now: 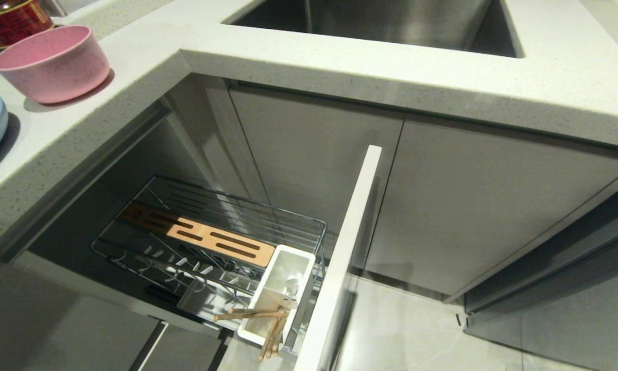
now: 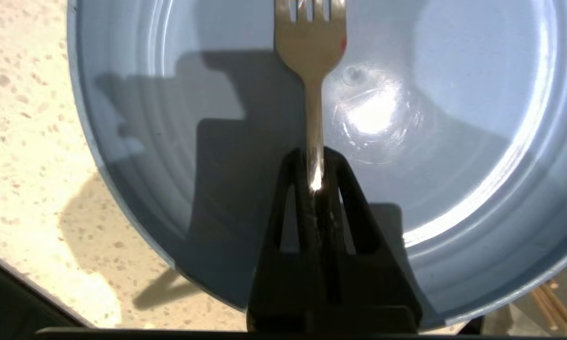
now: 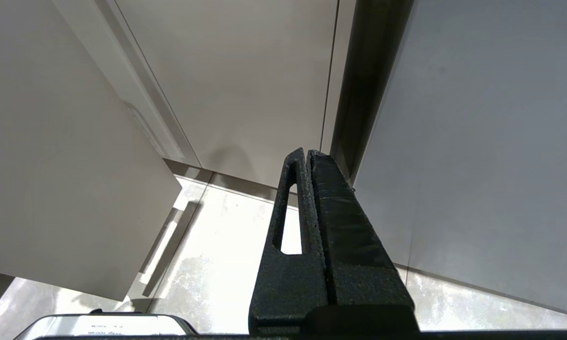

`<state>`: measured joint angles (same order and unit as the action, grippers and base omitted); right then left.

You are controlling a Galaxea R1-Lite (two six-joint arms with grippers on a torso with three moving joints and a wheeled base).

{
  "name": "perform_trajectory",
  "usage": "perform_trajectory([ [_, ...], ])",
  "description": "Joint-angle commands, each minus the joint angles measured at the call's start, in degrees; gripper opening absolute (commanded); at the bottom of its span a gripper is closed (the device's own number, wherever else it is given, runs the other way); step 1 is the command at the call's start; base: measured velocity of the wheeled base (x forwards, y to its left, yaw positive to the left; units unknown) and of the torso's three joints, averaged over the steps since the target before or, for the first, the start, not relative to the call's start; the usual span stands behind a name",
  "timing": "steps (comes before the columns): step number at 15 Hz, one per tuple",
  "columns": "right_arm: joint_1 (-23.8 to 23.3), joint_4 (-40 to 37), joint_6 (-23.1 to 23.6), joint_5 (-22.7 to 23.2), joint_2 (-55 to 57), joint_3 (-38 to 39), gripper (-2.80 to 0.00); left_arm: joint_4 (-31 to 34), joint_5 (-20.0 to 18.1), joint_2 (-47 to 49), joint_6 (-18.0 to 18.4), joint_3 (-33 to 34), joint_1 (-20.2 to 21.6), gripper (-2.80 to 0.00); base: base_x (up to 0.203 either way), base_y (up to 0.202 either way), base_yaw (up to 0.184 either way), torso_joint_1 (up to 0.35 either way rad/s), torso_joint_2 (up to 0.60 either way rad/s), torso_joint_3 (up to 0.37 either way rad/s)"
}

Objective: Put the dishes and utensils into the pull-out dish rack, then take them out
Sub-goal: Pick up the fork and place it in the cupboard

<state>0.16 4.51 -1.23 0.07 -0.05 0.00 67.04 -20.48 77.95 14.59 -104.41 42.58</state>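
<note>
Fork (image 2: pixel 312 61) of silver metal lies over the light-blue plate (image 2: pixel 453 94), and the left gripper (image 2: pixel 315 182) has its black fingers pinched tight on the handle. That plate sits at the far left of the speckled countertop (image 1: pixel 340 56), with the pink bowl (image 1: pixel 51 62) just behind it. Below, the pull-out dish rack (image 1: pixel 206 242) stands drawn out, its white front panel (image 1: pixel 345 257) toward the right. Wooden chopsticks (image 1: pixel 268 322) lean out of its white utensil cup (image 1: pixel 280 288). Further right, the right gripper (image 3: pixel 309 153) hangs well above the floor by the grey cabinet doors (image 3: pixel 477 141), fingers pressed together and empty.
</note>
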Motion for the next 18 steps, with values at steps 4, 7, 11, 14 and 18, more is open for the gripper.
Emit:
perform_trajectory([
  [4,0.02,0.06,0.0,0.01,-0.04,1.49,-2.8,0.05,-0.22,-0.98,0.11,-3.02,-0.04,-2.8,0.0,0.0,0.0,0.0,0.0,0.0],
  [7,0.02,0.06,0.0,0.01,-0.04,1.49,-2.8,-5.19,-0.51,-3.38,-1.51,-7.08,-2.42,-2.8,0.0,0.0,0.0,0.0,0.0,0.0],
  [11,0.02,0.06,0.0,0.01,-0.04,1.49,-2.8,-17.52,-0.44,-6.33,-16.51,-7.04,-13.31,-2.8,0.0,0.0,0.0,0.0,0.0,0.0],
  [14,0.02,0.06,0.0,0.01,-0.04,1.49,-2.8,-21.08,-0.46,-7.74,-27.52,-6.8,-27.86,-2.8,0.0,0.0,0.0,0.0,0.0,0.0],
  [18,0.02,0.06,0.0,0.01,-0.04,1.49,-2.8,-16.29,-0.47,-8.97,-31.22,-3.22,-44.41,-2.8,0.0,0.0,0.0,0.0,0.0,0.0],
])
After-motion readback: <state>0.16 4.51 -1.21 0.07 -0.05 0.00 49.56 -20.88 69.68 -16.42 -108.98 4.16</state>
